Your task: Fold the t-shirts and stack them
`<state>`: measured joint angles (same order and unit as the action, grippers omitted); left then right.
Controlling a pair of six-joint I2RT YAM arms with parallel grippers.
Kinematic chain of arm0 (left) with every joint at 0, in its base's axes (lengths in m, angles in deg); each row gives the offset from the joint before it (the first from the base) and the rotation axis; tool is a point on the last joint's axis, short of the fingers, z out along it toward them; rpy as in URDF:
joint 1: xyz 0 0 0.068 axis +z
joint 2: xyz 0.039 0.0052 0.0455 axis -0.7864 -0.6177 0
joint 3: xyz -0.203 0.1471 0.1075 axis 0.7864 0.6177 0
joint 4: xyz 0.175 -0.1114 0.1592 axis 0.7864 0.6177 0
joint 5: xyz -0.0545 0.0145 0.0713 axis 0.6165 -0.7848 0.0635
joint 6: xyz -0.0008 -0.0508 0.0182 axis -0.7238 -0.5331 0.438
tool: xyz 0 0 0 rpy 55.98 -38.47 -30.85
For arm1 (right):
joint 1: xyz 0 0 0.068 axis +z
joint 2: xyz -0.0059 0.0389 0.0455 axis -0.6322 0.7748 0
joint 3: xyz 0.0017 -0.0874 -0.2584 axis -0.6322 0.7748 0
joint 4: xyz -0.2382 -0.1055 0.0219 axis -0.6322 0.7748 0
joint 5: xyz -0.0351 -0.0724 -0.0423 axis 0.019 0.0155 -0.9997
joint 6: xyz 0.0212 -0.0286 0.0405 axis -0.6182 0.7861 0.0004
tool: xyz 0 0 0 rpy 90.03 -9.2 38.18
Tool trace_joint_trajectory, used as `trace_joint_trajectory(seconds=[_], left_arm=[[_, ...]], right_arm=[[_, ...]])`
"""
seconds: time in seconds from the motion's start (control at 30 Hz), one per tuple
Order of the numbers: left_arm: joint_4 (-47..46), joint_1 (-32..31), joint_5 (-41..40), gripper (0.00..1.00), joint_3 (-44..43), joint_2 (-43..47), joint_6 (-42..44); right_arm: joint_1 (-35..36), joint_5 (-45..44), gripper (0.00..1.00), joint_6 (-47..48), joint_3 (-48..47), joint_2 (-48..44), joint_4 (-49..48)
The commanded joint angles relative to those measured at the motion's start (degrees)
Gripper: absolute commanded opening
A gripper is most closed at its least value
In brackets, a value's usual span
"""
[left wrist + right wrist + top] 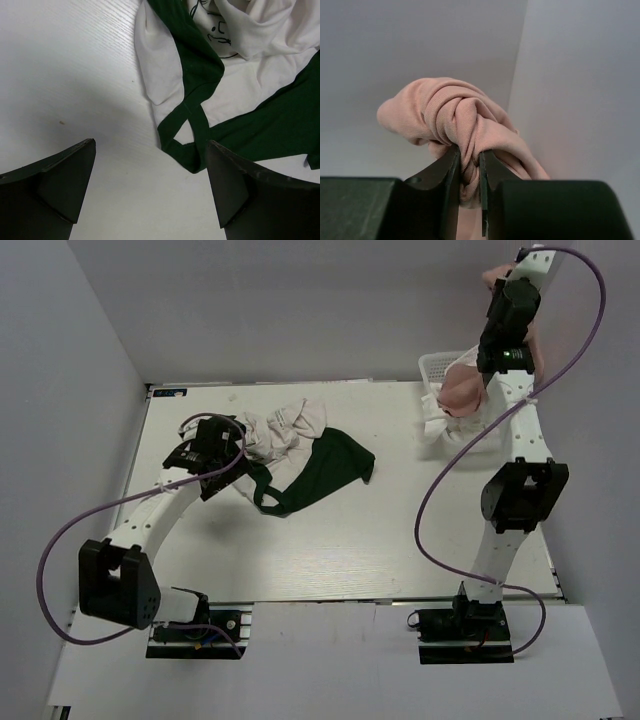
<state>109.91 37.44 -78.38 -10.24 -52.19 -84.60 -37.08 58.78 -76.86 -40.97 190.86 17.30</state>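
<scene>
A crumpled white t-shirt with dark green sleeves and collar [318,455] lies on the table left of centre. Its green collar loop [187,150] and printed line drawing show in the left wrist view. My left gripper [228,458] hovers low at the shirt's left edge. It stands open [151,145] over bare table, just short of the collar. My right gripper [497,282] is raised high at the back right. It is shut [469,152] on a twisted bunch of the dusty pink t-shirt [455,110]. The pink cloth [462,390] hangs down to the basket.
A white latticed basket [437,365] stands at the table's back right corner, with white cloth [435,427] spilling over its front edge. Grey walls close in the left and back sides. Purple cables loop off both arms.
</scene>
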Motion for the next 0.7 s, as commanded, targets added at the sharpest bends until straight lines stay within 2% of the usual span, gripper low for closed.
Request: trace_joint_trajectory(seconds=[0.0,0.07,0.13,0.2,0.3,0.4,0.57,0.67], left_arm=[[-0.7,0.2,-1.1,1.0,-2.9,-1.4,0.5],[-0.7,0.2,-1.1,1.0,-4.1,-2.3,0.5],[-0.7,0.2,-2.3,1.0,-5.5,-3.9,0.5],[-0.7,0.7,-3.3,1.0,-7.8,-6.3,0.5],[1.2,0.7,-6.4,1.0,-11.7,-9.5,0.5],[5.2,1.9,-9.8,1.0,-18.7,-14.3,-1.3],[3.1,5.4,-7.0,1.0,-23.2,-22.7,-0.6],[1.2,6.6,-3.2,1.0,-26.1,-29.4,1.0]], right_arm=[[-4.4,5.0,0.0,-5.0,5.5,3.8,1.8],[-5.2,6.8,0.0,-7.0,8.7,5.2,2.8],[-4.9,6.4,0.43,-7.8,8.9,6.8,9.2],[-4.5,12.9,0.9,-8.3,8.9,5.4,13.5],[-2.3,19.0,0.9,-7.6,12.5,0.7,13.8],[0.8,16.1,0.9,-5.8,16.6,-4.0,13.7],[11.0,17.3,0.9,-3.4,25.7,-11.0,12.6],[14.2,20.6,0.9,-7.1,36.7,-13.3,9.4]])
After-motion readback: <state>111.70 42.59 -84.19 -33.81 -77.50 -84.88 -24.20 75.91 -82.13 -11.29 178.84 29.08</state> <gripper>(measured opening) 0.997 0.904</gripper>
